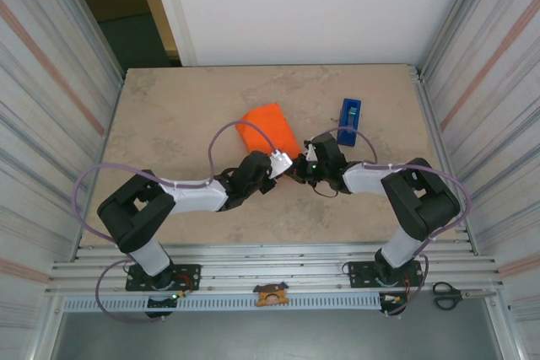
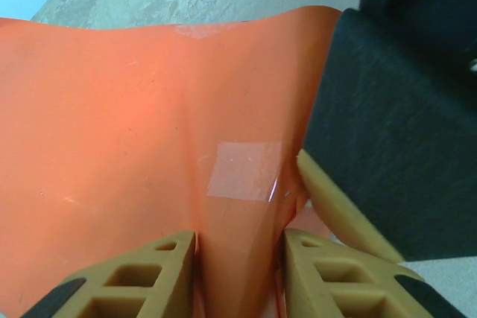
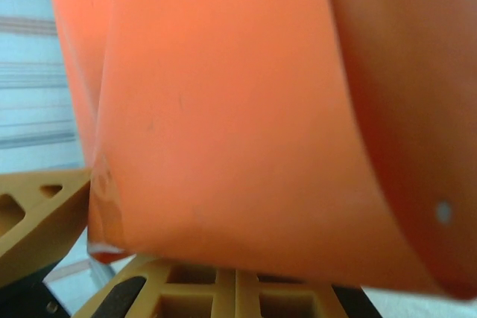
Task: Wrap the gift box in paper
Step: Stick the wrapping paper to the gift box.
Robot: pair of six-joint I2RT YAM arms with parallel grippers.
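Paper (image 1: 267,129) askew, edges diagonal

The top external camera looks steeply down from the near side over the whole tabletop (image 1: 169,124). Both wrist cameras sit very close against the paper (image 1: 268,128), seen at mid-frame from above.

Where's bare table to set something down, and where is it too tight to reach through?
Widest free patch: the left part of the table, between the left wall and the paper. Also bare: the far strip along the back wall, and the near strip between the two elbows. Crowded: the middle, where left tool and right tool hold the paper, beside the tape dispenser.
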